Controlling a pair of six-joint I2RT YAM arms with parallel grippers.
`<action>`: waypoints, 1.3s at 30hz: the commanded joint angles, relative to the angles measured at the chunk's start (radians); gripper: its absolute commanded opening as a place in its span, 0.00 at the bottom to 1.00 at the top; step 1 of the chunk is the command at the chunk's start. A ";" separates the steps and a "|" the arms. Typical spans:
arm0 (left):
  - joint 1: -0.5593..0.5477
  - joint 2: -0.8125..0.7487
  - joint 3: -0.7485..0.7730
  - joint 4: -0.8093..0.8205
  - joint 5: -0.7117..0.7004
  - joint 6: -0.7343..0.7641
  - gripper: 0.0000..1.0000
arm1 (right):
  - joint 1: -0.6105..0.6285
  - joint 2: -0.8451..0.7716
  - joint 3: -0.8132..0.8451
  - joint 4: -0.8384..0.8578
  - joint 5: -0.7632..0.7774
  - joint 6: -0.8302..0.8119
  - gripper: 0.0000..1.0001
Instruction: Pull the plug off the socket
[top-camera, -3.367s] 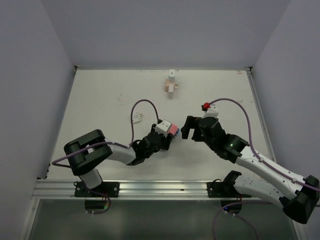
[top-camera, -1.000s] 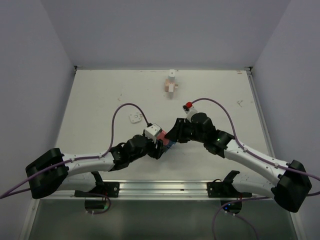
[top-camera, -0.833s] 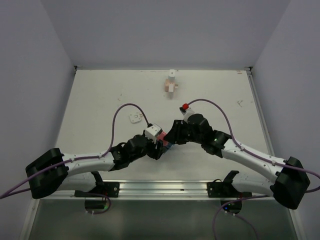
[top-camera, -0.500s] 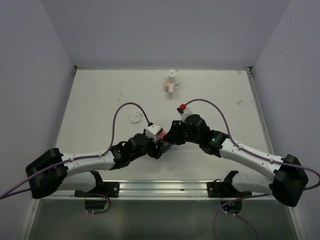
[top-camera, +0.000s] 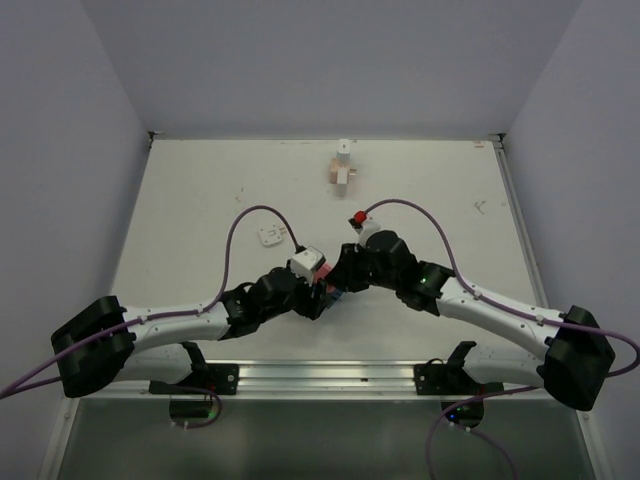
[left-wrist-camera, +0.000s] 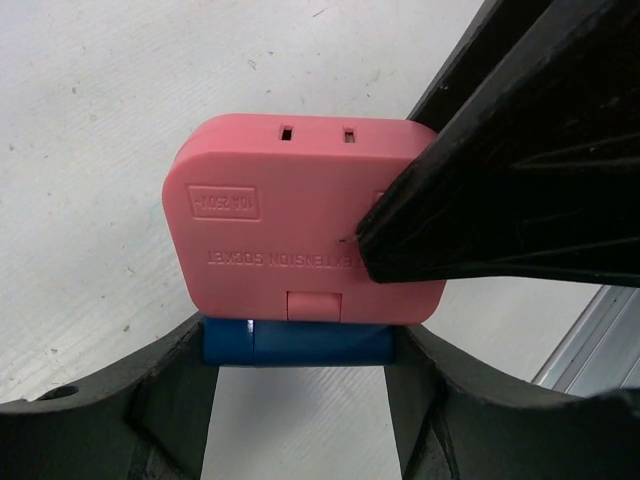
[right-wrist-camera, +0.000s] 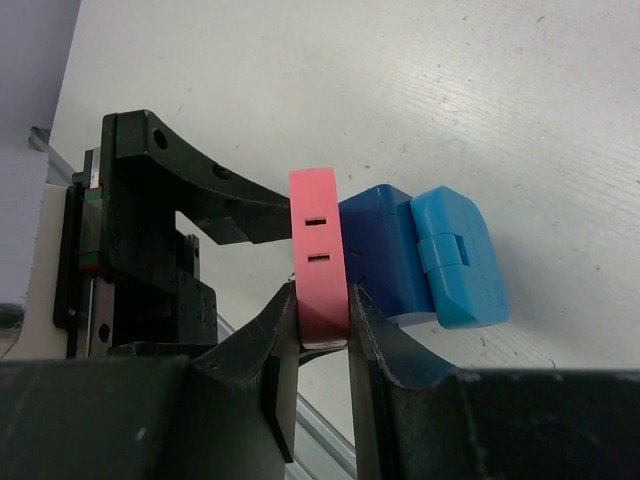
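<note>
A pink extension socket (left-wrist-camera: 300, 220) and a blue plug (left-wrist-camera: 295, 342) are joined together, raised just above the table. My left gripper (left-wrist-camera: 297, 352) is shut on the blue plug, one finger on each side of it. My right gripper (right-wrist-camera: 320, 325) is shut on the pink socket (right-wrist-camera: 318, 250), pinching its two flat faces at the lower edge. The blue plug (right-wrist-camera: 385, 255) sticks out to the right of the socket in the right wrist view. From above, both grippers meet at the socket (top-camera: 323, 273) in the near middle of the table.
A small wooden and white block (top-camera: 343, 170) stands at the back of the table. A small white piece (top-camera: 270, 235) lies left of centre. A metal rail (top-camera: 320, 376) runs along the near edge. Purple cables arch over both arms.
My right gripper has moved left onto the pink socket and closed on it. The left gripper has kept its hold on the blue plug while moving.
</note>
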 joint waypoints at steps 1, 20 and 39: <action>-0.004 -0.018 0.081 0.062 0.020 -0.012 0.00 | 0.033 -0.002 0.040 0.055 -0.014 -0.044 0.00; -0.003 -0.105 0.044 0.057 -0.057 -0.021 0.82 | 0.059 -0.060 0.057 0.023 0.101 -0.016 0.00; -0.003 -0.427 -0.267 0.240 -0.103 0.031 0.95 | 0.059 -0.068 0.129 -0.053 0.169 0.236 0.00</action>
